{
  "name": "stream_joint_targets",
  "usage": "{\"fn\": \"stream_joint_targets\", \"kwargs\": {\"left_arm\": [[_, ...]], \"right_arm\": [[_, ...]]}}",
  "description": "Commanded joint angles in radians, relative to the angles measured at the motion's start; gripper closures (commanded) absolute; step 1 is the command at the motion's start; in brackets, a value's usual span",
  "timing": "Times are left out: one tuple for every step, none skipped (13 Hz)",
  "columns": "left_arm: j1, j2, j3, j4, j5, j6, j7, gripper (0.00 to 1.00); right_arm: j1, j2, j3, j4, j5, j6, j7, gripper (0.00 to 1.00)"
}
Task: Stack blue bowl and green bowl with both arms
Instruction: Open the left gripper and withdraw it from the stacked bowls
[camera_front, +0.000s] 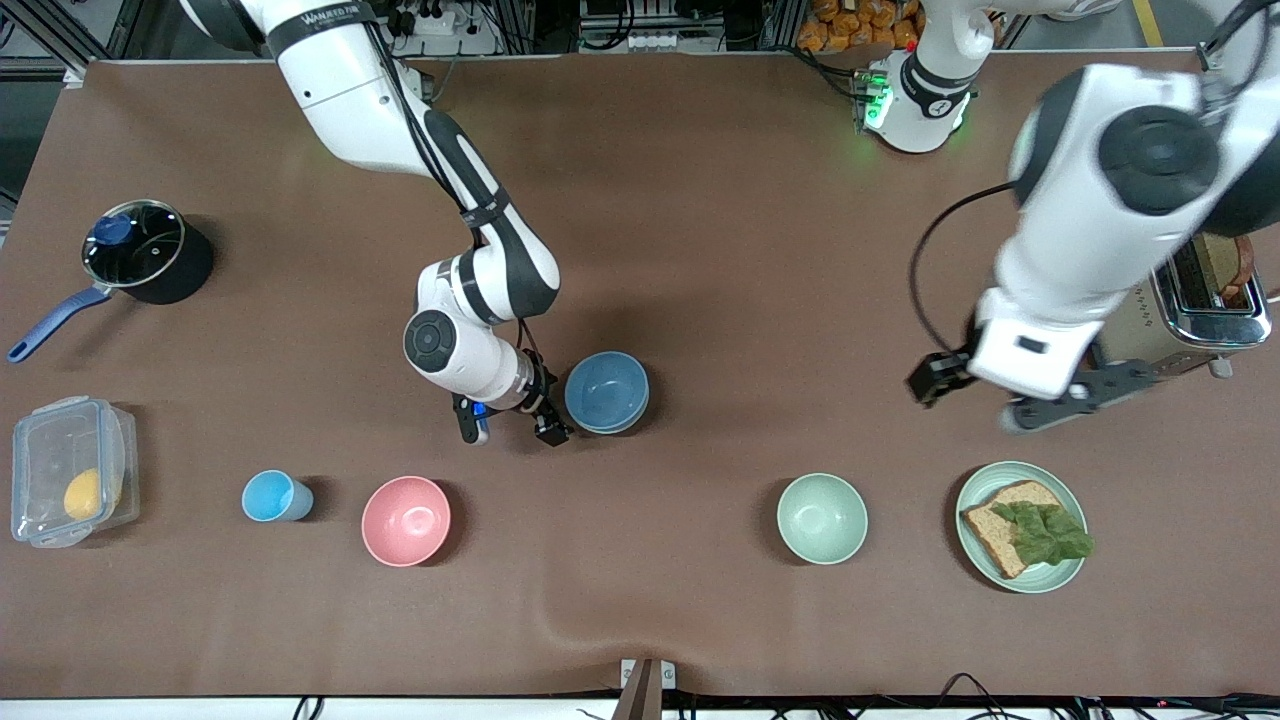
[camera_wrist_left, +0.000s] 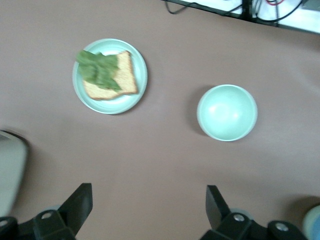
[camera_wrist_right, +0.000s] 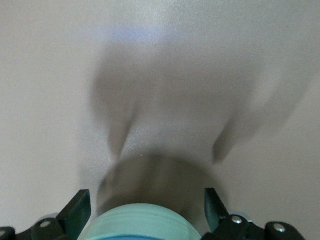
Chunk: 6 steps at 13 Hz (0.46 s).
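Note:
The blue bowl (camera_front: 607, 390) stands mid-table, nested in the green bowl, of which the front view shows only a thin edge. The right wrist view shows the green bowl's outer wall (camera_wrist_right: 140, 222) with a strip of blue at the frame's edge. My right gripper (camera_front: 510, 426) is open and empty, just beside the stack toward the right arm's end; in its wrist view (camera_wrist_right: 147, 207) the stack lies between the fingers (camera_wrist_right: 77, 210). My left gripper (camera_front: 985, 398) is open and empty in the air, over the table between the toaster and the plate; it also shows in its wrist view (camera_wrist_left: 149, 205).
A paler mint-green bowl (camera_front: 822, 518) (camera_wrist_left: 227, 112) and a plate with bread and lettuce (camera_front: 1022, 527) (camera_wrist_left: 110, 76) sit near the front camera. Toaster (camera_front: 1205, 300) at the left arm's end. Pink bowl (camera_front: 405, 520), light-blue cup (camera_front: 270, 496), plastic box (camera_front: 70, 485), lidded pot (camera_front: 135, 250).

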Motion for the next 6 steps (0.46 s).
{"fn": "stream_joint_targets", "kwargs": {"left_arm": [[0.094, -0.063, -0.020, -0.031, -0.002, -0.045, 0.199, 0.00], [0.119, -0.075, -0.022, -0.029, -0.020, -0.057, 0.247, 0.00], [0.125, -0.085, -0.020, -0.028, -0.040, -0.071, 0.270, 0.00], [0.126, -0.098, -0.008, -0.026, -0.048, -0.077, 0.279, 0.00], [0.126, -0.105, -0.007, -0.028, -0.047, -0.079, 0.287, 0.00], [0.129, -0.109, -0.007, -0.028, -0.050, -0.079, 0.293, 0.00]], "right_arm": [[0.011, -0.005, -0.009, -0.007, -0.041, 0.007, 0.020, 0.00], [0.011, -0.005, -0.009, -0.007, -0.041, 0.006, 0.020, 0.00], [0.008, -0.006, -0.009, -0.007, -0.042, 0.004, 0.018, 0.00], [0.002, -0.006, -0.009, -0.007, -0.051, 0.000, 0.018, 0.00], [-0.001, -0.006, -0.009, -0.006, -0.068, -0.002, 0.015, 0.00], [-0.008, -0.009, -0.011, -0.006, -0.077, -0.005, -0.006, 0.00]]}}
